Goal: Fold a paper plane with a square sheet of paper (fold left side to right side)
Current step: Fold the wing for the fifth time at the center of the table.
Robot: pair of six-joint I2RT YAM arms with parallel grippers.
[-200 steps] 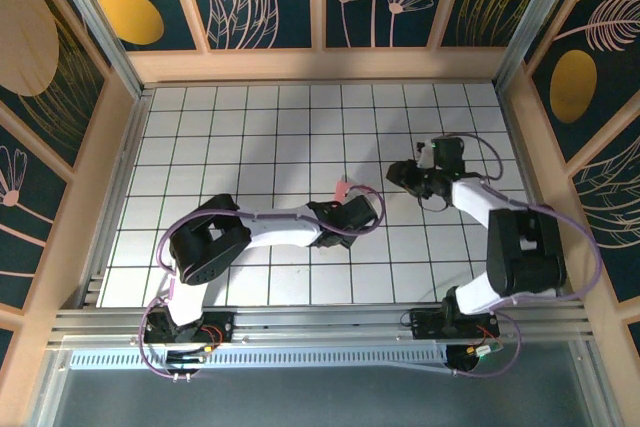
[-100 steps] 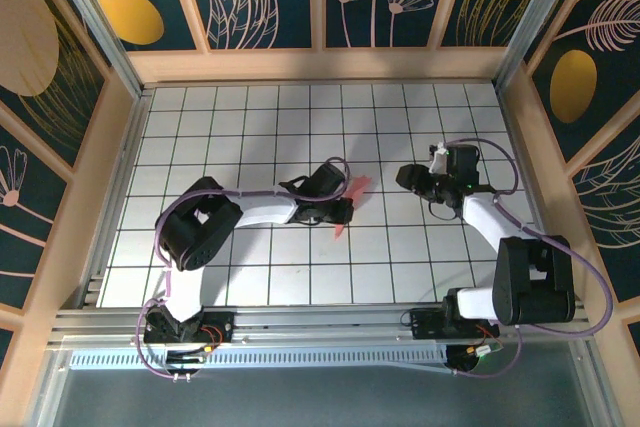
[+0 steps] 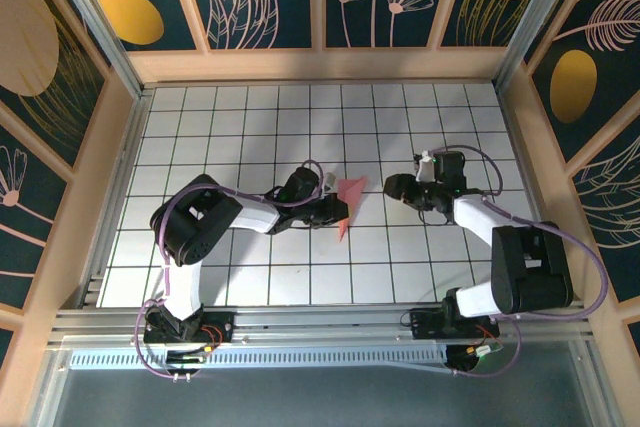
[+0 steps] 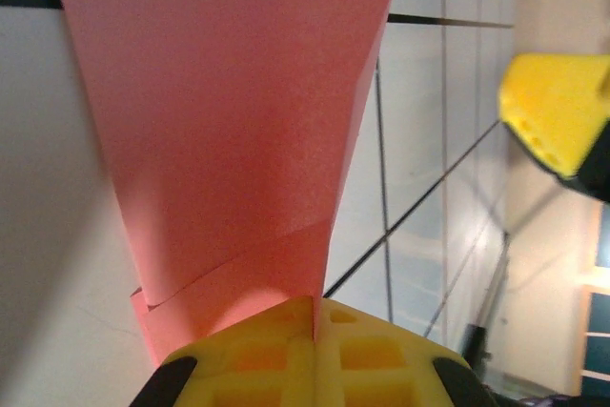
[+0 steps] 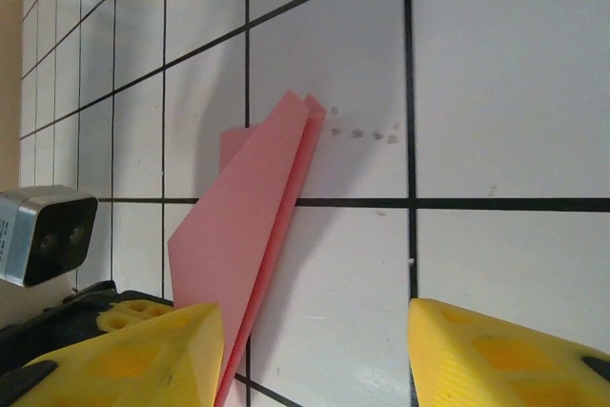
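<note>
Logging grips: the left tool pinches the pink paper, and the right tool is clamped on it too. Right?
No. The left tool pinches the pink paper, but the right tool is open, not clamped on it; the right wrist view shows this.

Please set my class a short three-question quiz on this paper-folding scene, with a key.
1. True or false: the right hand grips the paper plane.
2. What colour is the paper plane? A white, B salmon-pink, C yellow.
3. Fill in the missing word: the left hand is ____ on the paper plane.

Key
1. False. The right hand is open and off the paper.
2. B.
3. shut.
</note>
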